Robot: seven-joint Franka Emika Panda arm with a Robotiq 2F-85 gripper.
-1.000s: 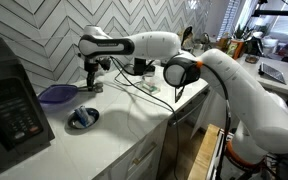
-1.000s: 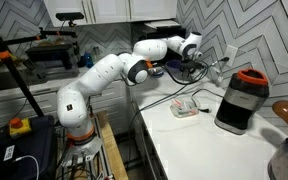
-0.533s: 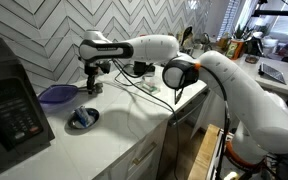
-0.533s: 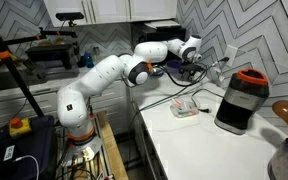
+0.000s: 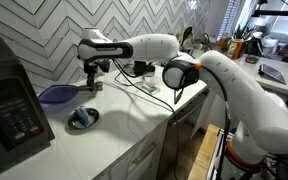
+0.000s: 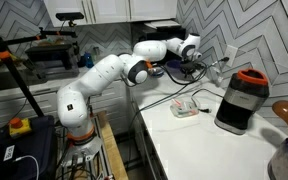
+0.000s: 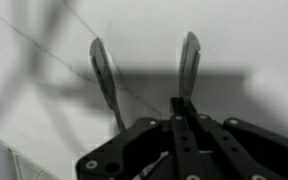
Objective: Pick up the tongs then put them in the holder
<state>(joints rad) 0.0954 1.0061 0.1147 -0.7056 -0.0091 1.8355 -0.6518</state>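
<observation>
My gripper (image 7: 174,106) is shut on one arm of the tongs (image 7: 189,60). Their two slim silvery arms spread over the white counter in the wrist view. In an exterior view my gripper (image 5: 92,83) hangs low over the counter by the tiled back wall, just right of the purple bowl (image 5: 56,95). In an exterior view the tongs (image 6: 218,66) stick out from my gripper (image 6: 202,68). The holder (image 6: 285,160), a shiny steel canister with a wooden spoon in it, stands at the near right corner, far from my gripper.
A black box appliance (image 5: 9,105) stands at the counter's left end and also shows in an exterior view (image 6: 239,100). A small dish (image 5: 83,118) lies in front of the bowl. A black cable (image 5: 149,88) runs along the counter. A small white device (image 6: 187,108) lies mid-counter.
</observation>
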